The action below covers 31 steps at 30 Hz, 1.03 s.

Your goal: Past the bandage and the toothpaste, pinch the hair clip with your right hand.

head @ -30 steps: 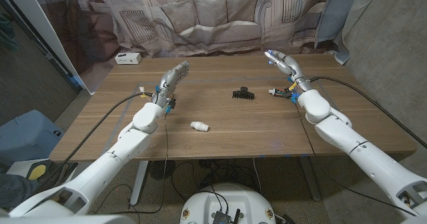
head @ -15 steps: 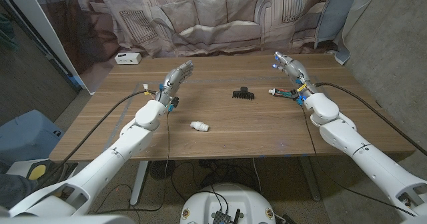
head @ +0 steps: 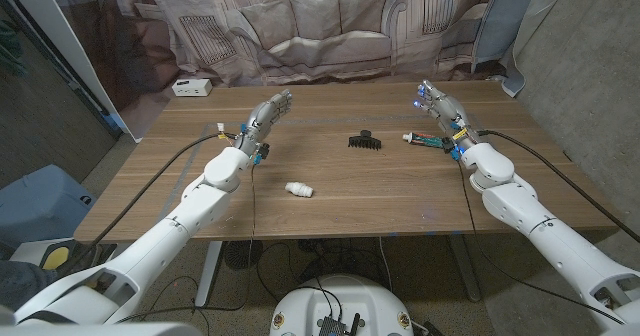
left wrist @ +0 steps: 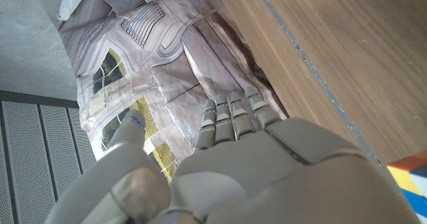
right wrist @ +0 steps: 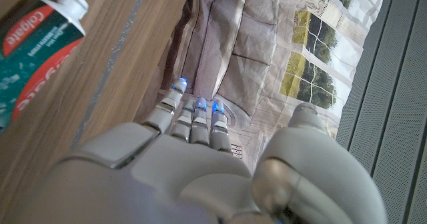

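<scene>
A black hair clip point(head: 366, 142) lies on the wooden table point(head: 380, 191) near its middle. The toothpaste tube point(head: 422, 138) point(right wrist: 30, 51) lies to the clip's right, just beside my right hand point(head: 442, 113) point(right wrist: 200, 171), which is raised above the table with fingers straight and apart, holding nothing. A small white bandage roll point(head: 299, 189) sits nearer the front, left of the clip. My left hand point(head: 264, 118) point(left wrist: 233, 164) is lifted over the table's left part, fingers extended, empty.
A white box point(head: 192, 88) stands at the table's far left corner. A printed curtain point(head: 320, 26) hangs behind the table. Cables run along both arms over the table's sides.
My right hand has drawn back and to the right, from beyond the toothpaste to beside it. The left hand has shifted slightly forward and right. The objects have stayed put.
</scene>
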{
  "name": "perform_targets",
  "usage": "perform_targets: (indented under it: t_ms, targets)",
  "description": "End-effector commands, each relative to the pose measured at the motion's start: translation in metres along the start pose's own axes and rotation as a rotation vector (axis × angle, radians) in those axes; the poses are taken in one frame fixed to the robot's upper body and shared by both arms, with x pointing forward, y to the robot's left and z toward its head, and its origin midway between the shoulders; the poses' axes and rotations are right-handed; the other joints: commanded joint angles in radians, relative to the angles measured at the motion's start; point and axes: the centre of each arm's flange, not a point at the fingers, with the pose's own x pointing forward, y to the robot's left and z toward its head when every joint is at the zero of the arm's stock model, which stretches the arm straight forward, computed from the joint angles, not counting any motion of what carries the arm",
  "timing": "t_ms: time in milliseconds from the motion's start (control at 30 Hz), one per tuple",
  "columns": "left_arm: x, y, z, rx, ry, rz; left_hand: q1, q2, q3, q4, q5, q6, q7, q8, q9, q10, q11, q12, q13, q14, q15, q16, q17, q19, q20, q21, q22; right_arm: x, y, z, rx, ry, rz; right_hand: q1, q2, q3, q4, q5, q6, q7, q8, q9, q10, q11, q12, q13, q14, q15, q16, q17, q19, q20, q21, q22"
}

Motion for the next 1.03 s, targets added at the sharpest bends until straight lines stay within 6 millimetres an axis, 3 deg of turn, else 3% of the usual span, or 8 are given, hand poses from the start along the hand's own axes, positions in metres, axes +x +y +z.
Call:
perform_targets:
  t_ms: [33,667,1033]
  targets:
    - [0.006,-0.001,0.0,-0.011,-0.005,-0.011,0.002,-0.008,-0.002,0.004,-0.002,-0.001,0.003,-0.002,0.004,-0.003,0.0,0.0,0.002,-0.003,0.002,-0.001,0.001,0.0,-0.001,-0.002,0.006,-0.003,-0.005,-0.017,0.061,0.019,-0.018,-0.012,0.0,-0.003,0.001,-0.002,0.002,0.0,0.0,0.0,0.0,0.004,-0.001,0.0,-0.008,0.0,-0.002,0.003,-0.003,-0.002,0.0,0.0]
    - [0.004,0.0,-0.004,-0.017,0.009,-0.013,-0.001,-0.008,-0.003,0.005,-0.002,-0.001,0.003,-0.001,0.004,-0.007,-0.001,0.001,0.001,-0.007,0.004,0.001,0.001,-0.006,0.0,-0.003,0.006,-0.006,0.0,-0.029,0.081,0.049,-0.025,-0.026,-0.002,-0.009,0.004,-0.002,0.003,-0.002,0.002,0.0,0.001,0.002,0.001,0.0,-0.01,-0.001,0.0,0.003,-0.007,-0.002,0.001,0.0]
    - [0.002,0.001,-0.001,-0.007,0.006,-0.017,-0.001,-0.008,-0.002,0.005,-0.001,-0.002,0.003,-0.001,0.004,-0.008,0.0,0.001,0.001,-0.012,0.004,0.001,0.001,-0.008,-0.003,-0.003,0.006,-0.007,0.002,-0.026,0.068,0.058,-0.014,-0.031,-0.003,-0.01,0.005,-0.001,0.005,-0.003,0.003,-0.001,0.004,0.004,0.003,-0.001,-0.009,-0.001,0.001,0.002,-0.008,-0.001,0.002,0.0]
